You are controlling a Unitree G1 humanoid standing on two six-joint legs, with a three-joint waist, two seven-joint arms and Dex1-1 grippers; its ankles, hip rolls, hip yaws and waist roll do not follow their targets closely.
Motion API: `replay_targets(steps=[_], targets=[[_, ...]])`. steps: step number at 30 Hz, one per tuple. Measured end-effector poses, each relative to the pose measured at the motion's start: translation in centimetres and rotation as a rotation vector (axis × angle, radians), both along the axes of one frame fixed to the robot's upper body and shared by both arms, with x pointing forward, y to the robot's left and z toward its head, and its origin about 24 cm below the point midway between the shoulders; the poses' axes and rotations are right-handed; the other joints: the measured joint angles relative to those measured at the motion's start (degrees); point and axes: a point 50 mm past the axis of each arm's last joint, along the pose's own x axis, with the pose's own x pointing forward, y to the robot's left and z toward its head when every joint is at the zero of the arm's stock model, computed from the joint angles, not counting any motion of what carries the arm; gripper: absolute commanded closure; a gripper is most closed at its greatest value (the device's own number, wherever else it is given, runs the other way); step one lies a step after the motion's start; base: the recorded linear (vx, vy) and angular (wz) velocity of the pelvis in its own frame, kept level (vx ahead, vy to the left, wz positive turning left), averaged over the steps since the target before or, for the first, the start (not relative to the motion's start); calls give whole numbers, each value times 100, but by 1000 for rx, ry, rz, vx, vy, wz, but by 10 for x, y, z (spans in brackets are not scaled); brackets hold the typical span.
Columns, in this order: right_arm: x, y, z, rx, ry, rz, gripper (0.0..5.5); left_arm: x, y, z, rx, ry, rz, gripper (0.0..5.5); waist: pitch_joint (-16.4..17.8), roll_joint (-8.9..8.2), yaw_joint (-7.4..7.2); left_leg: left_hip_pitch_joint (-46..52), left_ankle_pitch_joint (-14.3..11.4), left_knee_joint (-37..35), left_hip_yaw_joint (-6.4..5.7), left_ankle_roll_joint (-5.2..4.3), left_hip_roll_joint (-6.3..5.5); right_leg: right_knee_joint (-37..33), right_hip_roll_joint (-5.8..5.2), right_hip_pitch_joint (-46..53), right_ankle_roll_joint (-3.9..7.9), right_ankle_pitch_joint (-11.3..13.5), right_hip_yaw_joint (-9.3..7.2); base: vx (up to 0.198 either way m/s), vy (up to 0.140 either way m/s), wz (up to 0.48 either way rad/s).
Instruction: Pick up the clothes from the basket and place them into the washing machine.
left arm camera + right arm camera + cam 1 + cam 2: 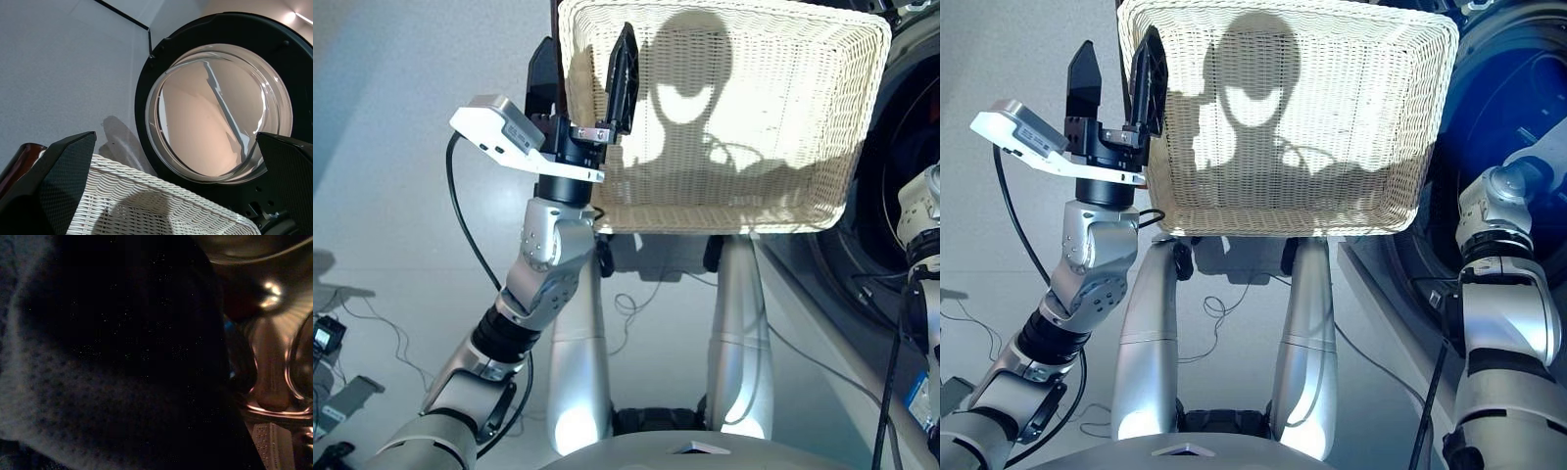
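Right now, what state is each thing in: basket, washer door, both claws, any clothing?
wicker basket: empty, no garments inside.
round glass door: swung open.
left claw: open, holding nothing, at the basket's left rim.
right claw: out of view.
dark cloth: fills the right wrist view, steel drum beside it.

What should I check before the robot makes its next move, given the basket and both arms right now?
1. Basket emptied: ok, no clothes show in it in the head views.
2. Left gripper free: ok, open at the basket's left rim, holding nothing.
3. Washing machine door open: ok, the round glass door stands swung out beyond the basket.
4. Right gripper: cannot tell, dark fabric fills its wrist view.
5. Fabric inside the drum: cannot tell; shiny metal shows beside it.
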Motion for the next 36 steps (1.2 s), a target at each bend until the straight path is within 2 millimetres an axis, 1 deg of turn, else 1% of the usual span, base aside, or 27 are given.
replay_targets(steps=[1,13,17,19,21,23,24,26,29,32,33,36], targets=[[0,0,0,0,0,0,0,0,0,0,3,-2,2,0,0,0,-1,0,0,0,0,0,0,0,0,0,0,0,0,0,0,0],[-1,0,-3,21,-16,11,0,0,0,3,5,-11,2,0,0,0,-4,0,0,-1,-1,1,-1,1,0,-1,0,-1,1,0,0,0],[4,11,-4,13,-44,58,0,0,0,3,-3,-7,6,0,0,0,-16,3,0,1,-3,-1,-3,6,0,1,0,-1,1,0,0,0],[9,27,-5,8,-97,116,0,1,1,2,-4,-2,8,0,0,0,-45,11,1,-1,-2,-1,-2,5,1,8,-1,0,0,0,0,0],[14,46,-12,10,-126,176,0,1,1,2,-5,-2,9,0,0,0,-67,22,1,-1,0,-1,-1,14,4,13,-3,-2,5,0,0,0],[20,72,-16,36,-181,250,0,1,2,1,-7,1,13,0,0,0,-125,44,0,-8,3,2,-1,9,5,33,-4,-2,10,0,0,0],[21,84,-23,47,-191,289,0,1,2,0,-10,6,13,0,0,0,-144,63,-1,-9,16,4,-4,15,7,42,-3,-3,22,0,0,0],[22,106,-30,25,-202,358,0,1,1,0,-28,9,9,0,0,0,-146,120,-2,-60,53,29,-14,7,5,59,-1,-4,54,0,0,0],[17,127,-41,-7,-201,435,0,1,3,-2,-36,17,17,0,0,1,-159,154,3,-95,74,30,-16,-1,2,69,-2,-6,65,0,0,0],[11,153,-43,-122,-192,559,0,2,7,-5,-45,33,38,0,-1,1,-180,186,13,-119,85,16,-43,-17,3,91,-1,-5,65,0,0,0],[8,159,-47,-155,-180,593,0,2,8,-6,-46,36,47,0,-1,1,-205,227,31,-188,97,33,-41,-53,-1,113,0,-5,67,0,0,0],[2,179,-49,-205,-191,696,0,1,12,-10,-16,23,96,0,-1,2,-231,377,93,-385,112,12,-47,-199,-6,226,-7,6,65,0,0,0]])
